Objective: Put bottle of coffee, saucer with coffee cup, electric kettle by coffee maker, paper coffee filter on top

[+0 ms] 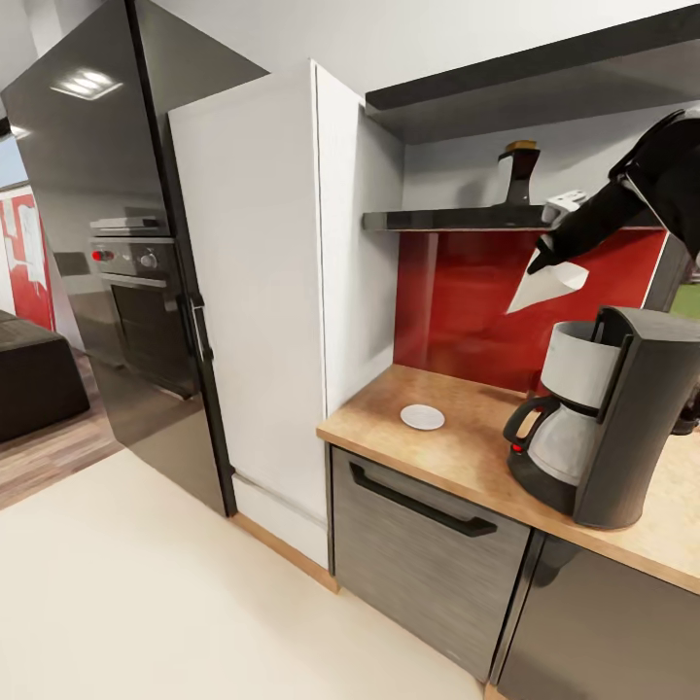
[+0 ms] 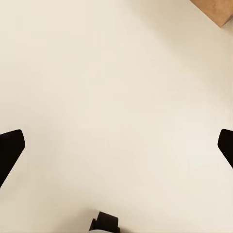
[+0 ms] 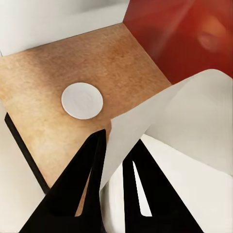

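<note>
Paper coffee filter [image 1: 546, 284], a white cone-shaped sheet, hangs in the air pinched by our right gripper [image 1: 542, 258], above and toward ten o'clock of the black-and-grey drip coffee maker [image 1: 608, 418] as the head view shows it. In the right wrist view we see our two black fingers [image 3: 87, 179] closed on the white paper coffee filter [image 3: 160, 126], one on each face of its edge, so the right claw is clamped on it. The coffee maker stands on the light wooden countertop [image 1: 457, 447], with its glass carafe and black handle facing nine o'clock. A small round white saucer [image 1: 423, 417] lies flat on the countertop at nine o'clock of the coffee maker, well apart from it; it also shows past the fingers in the right wrist view [image 3: 82, 100]. Behind runs a glossy red backsplash [image 1: 467, 301], and above it a dark wall shelf [image 1: 457, 220] carries a dark bottle with a tan cap [image 1: 519, 173]. A tall white cabinet [image 1: 262, 292] and a tall dark unit with a built-in oven stand at nine o'clock of the counter. Our left gripper [image 2: 116, 150] hangs with its black fingertips [image 2: 10, 148] spread wide over the pale floor [image 2: 107, 97], holding nothing.
</note>
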Available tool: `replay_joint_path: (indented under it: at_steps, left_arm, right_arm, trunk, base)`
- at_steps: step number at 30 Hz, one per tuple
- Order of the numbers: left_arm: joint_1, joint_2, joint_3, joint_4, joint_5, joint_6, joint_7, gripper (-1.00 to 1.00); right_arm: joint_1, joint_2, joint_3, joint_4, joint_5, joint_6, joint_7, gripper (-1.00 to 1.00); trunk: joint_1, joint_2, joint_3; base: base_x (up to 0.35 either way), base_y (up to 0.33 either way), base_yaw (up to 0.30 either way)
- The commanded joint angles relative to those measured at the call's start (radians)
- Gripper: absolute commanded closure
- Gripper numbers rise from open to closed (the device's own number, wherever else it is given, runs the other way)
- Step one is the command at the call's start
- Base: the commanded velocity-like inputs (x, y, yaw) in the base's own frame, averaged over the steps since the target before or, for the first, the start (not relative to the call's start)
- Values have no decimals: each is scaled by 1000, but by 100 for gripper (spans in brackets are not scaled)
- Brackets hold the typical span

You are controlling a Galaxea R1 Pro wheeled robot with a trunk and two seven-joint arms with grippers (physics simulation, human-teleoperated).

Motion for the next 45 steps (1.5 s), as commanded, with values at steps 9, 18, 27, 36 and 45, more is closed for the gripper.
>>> replay_joint_path:
  at_steps: [9, 18, 27, 36, 45]
  left_arm:
    - [0, -1, 0, -1, 10, -2, 0, -100]
    - [0, -1, 0, -1, 10, -1, 0, -100]
    - [0, -1, 0, -1, 10, -2, 0, -100]
    - [0, -1, 0, -1, 10, -1, 0, -100]
    - [1, -1, 0, 0, 10, -2, 0, -100]
  right_arm:
    - [-2, -4, 2, -1, 28, 6, 10, 100]
    - [-2, -20, 2, 0, 58, 6, 11, 100]
    - [-3, -23, 1, 0, 197, 6, 11, 100]
    - [-8, -32, 0, 0, 226, 6, 11, 100]
    - [-49, -51, 2, 5, 232, 6, 11, 100]
  trunk:
    - [0, -1, -1]
    - [0, -1, -1]
    - [0, -1, -1]
    - [0, -1, -1]
    - [0, -1, -1]
  base:
    - [0, 0, 0]
    - [141, 89, 0]
    - [22, 13, 0]
    - [0, 0, 0]
    - [0, 0, 0]
